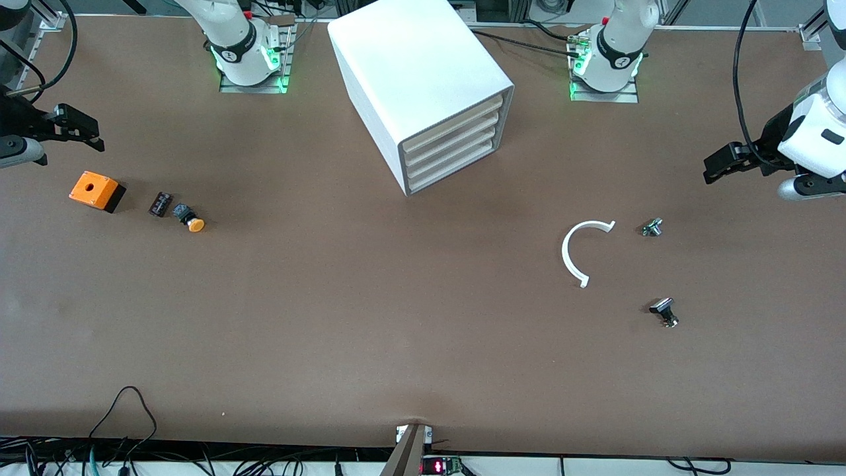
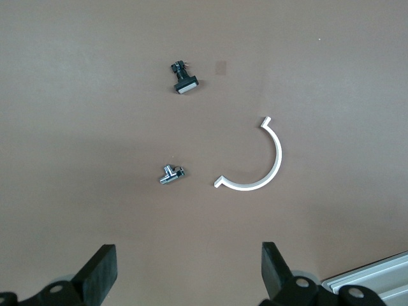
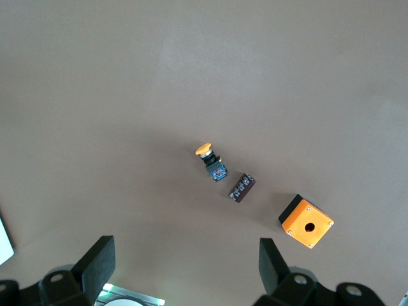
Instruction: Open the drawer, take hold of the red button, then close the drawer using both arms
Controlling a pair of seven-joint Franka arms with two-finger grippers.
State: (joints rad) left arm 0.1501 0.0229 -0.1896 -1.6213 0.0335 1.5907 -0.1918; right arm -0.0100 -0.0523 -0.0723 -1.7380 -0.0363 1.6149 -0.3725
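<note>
Right now the cabinet (image 1: 423,92) stands between the two arm bases, its four cream fronts all flush. The drawer (image 1: 456,168), lowest of the four, is shut. No red-capped button shows in any view, so I cannot tell where it is.

Both arms wait up in the air at the table's two ends. The left gripper (image 1: 717,165) hangs over the table top toward its own end, fingers (image 2: 99,271) spread wide and holding nothing. The right gripper (image 1: 89,132) hangs over the table top toward the other end, fingers (image 3: 95,258) likewise apart and empty.

Under the right gripper lie an orange box (image 1: 96,190) with a hole, a small black block (image 1: 160,203) beside it, and an orange-capped button (image 1: 189,219) on its side, all close together. Toward the left arm's end lie a white half-ring (image 1: 575,251), a small metal fitting (image 1: 652,227) just beside it, and a black-headed part (image 1: 664,311) nearer the front camera.

Bare brown table (image 1: 370,317) runs wide in front of the drawer.
</note>
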